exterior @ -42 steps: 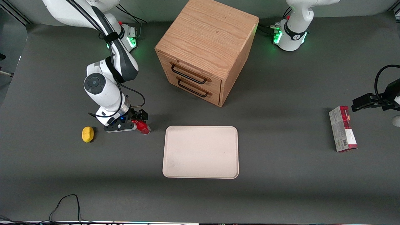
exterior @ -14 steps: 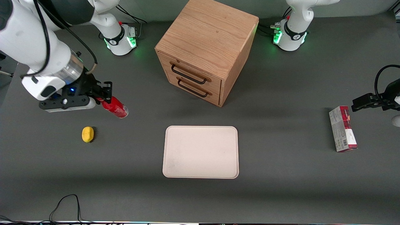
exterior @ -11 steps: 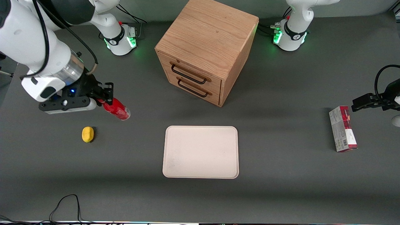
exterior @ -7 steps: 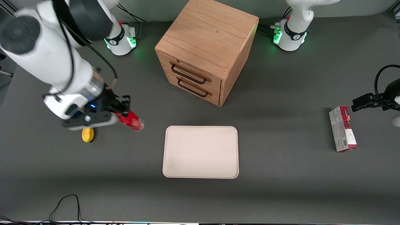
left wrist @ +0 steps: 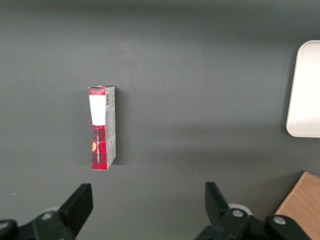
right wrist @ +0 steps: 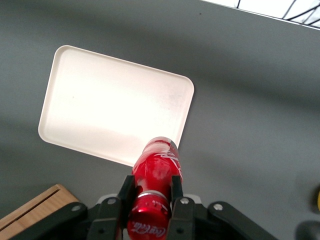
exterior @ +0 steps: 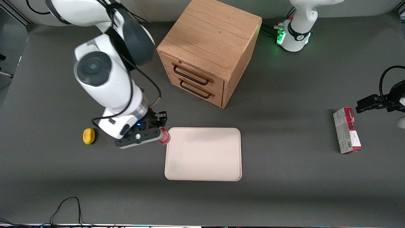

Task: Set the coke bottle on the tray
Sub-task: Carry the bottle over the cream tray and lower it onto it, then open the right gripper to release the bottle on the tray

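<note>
My right gripper [exterior: 159, 131] is shut on the red coke bottle [exterior: 164, 138] and holds it in the air, its base hanging down over the tray's edge at the working arm's end. In the right wrist view the bottle [right wrist: 156, 170] is clamped at its neck between the two black fingers [right wrist: 124, 192], gripper [right wrist: 150, 192], with its cap toward the camera. The cream-beige tray [exterior: 203, 154] lies flat on the dark table, nearer the front camera than the cabinet; it also shows in the right wrist view [right wrist: 90, 107] and partly in the left wrist view [left wrist: 306, 90].
A wooden drawer cabinet [exterior: 208, 50] stands farther from the front camera than the tray. A yellow lump [exterior: 89, 136] lies toward the working arm's end. A red-and-white carton [exterior: 347, 130], also in the left wrist view [left wrist: 102, 127], lies toward the parked arm's end.
My gripper lifted the bottle off the table, then carried it sideways and toward the front camera, from above the yellow lump's area to the tray's edge. The tray has not moved.
</note>
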